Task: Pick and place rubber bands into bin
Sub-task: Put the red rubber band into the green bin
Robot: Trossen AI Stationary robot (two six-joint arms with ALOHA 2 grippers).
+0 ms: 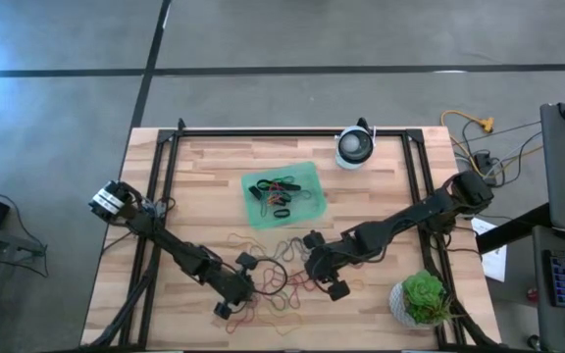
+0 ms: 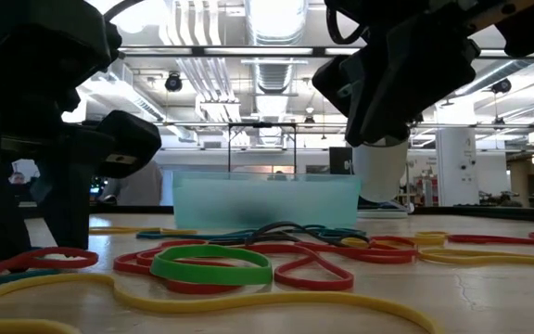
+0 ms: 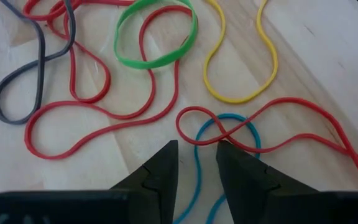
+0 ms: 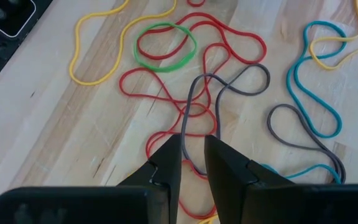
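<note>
Your right gripper (image 4: 192, 155), fingers narrowly apart, hovers well above a grey band (image 4: 199, 118); pinch that strand alone, avoiding red loops (image 4: 166, 93) beneath.

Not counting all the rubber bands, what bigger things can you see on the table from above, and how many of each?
Robot arms: 2 (left, right)
Green bin: 1
Round white gadget: 1
Potted plant: 1
Total: 5
</note>
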